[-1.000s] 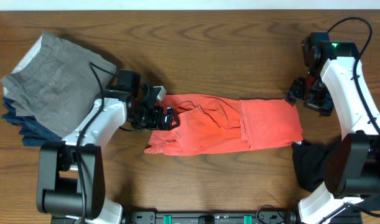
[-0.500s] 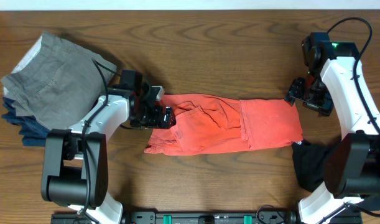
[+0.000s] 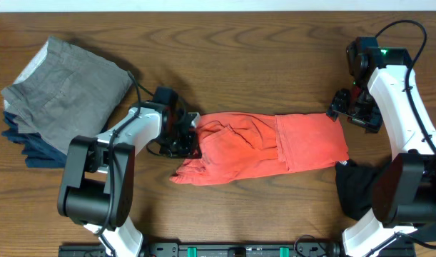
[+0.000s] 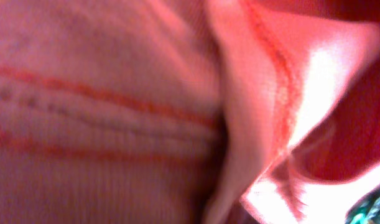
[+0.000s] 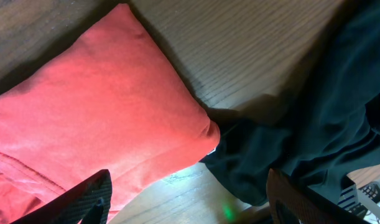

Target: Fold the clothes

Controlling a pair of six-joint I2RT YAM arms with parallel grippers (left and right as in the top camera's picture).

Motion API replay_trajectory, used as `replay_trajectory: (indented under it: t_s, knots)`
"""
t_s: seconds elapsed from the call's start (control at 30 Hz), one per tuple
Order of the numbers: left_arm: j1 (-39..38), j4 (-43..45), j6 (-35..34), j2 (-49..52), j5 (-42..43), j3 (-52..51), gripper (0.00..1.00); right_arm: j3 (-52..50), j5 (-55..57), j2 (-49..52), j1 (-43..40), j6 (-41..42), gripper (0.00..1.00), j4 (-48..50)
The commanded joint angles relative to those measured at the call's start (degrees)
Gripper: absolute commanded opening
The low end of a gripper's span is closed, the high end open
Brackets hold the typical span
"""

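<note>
While lying flat on the wooden table (image 3: 239, 57), stretches sideways as 1 long folded band: the coral-red T-shirt (image 3: 303, 146), smooth toward its right end, bunched into ridges toward its left. Meets the left gripper (image 3: 183, 140) at that bunched left end, black tips right against the cloth edge. Cannot tell whether clamped on the cloth or merely touching it; appears in the left wrist view only as blurred red fabric with 1 stitched seam and 1 lifted fold, pincer tips out of sight.

Hangs just beyond the T-shirt's upper right corner, off the cloth: the right gripper (image 3: 337, 108), its 2 fingers (image 5: 93, 196) spread wide apart and holding nothing. Looks down, in the right wrist view, on the T-shirt's right end and on a dark garment (image 5: 301, 124) crumpled just beside the lower right corner of the T-shirt.

Well to the left of the T-shirt, shows a grey folded garment (image 3: 68, 93) stacked on dark navy folded garments (image 3: 28, 146), both apart from the red cloth.
</note>
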Motion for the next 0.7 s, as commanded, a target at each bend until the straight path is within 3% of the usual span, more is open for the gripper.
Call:
replay_trajectory:
  t_s: [0.0, 0.17, 0.3, 0.5, 0.67]
  knots:
    - [0.4, -0.9, -0.3, 1.7, -6.4, -1.3, 0.06, 0.0, 0.2, -0.3, -0.2, -0.6, 0.77, -0.1]
    - [3.3, -5.7, -4.9, 0.5, -14.2, 2.1, 0.06, 0.0, -4.0, -0.3, -0.1, -6.4, 0.77, 0.6]
    - [6.2, -12.1, -5.0, -1.4, -16.4, 7.2, 0.06, -0.6, -12.8, -0.3, 1.2, -14.9, 0.70, 2.9]
    - [9.5, -23.8, -5.0, -3.0, -17.3, 16.5, 0.06, -5.3, -16.7, -0.3, 4.3, -15.6, 0.52, 6.9]
    - [10.1, -31.1, -5.0, -3.0, -18.6, 24.5, 0.06, -14.1, -17.7, -0.3, 7.7, -15.5, 0.47, 14.6]
